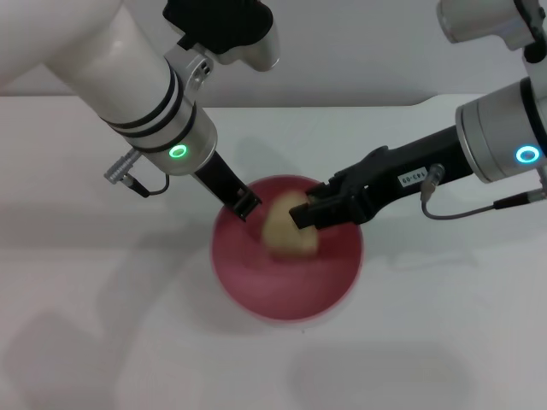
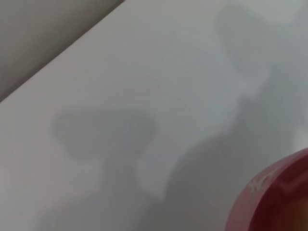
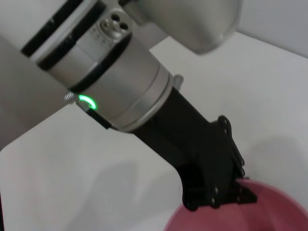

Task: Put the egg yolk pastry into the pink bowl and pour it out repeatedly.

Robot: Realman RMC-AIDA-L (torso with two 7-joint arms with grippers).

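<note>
We start at the right tool [image 1: 301,213], reaching in from the right over the pink bowl [image 1: 256,295], its fingers opening to let go of the egg yolk pastry [image 1: 285,231]. The pastry sits inside the bowl's rim line, toward the far side, and from the head view we cannot tell whether it is resting on the bottom or hanging just above it.

Across from it, the left tool [image 1: 244,205] is at the bowl's far-left rim. Its fingers appear closed on the rim, steadying it; in the right wrist view the same tool [image 3: 219,192] meets the pink edge [image 3: 269,204]. The left wrist view gives us only a sliver of the bowl [image 2: 276,199] and the white surface [image 2: 144,72].

So where are we? We judge the placing step nearly done: the pastry is in the bowl and being let go. Left to do: clear the right tool away, then tip the bowl with the left arm to pour the pastry onto the surface [image 1: 444,342].
</note>
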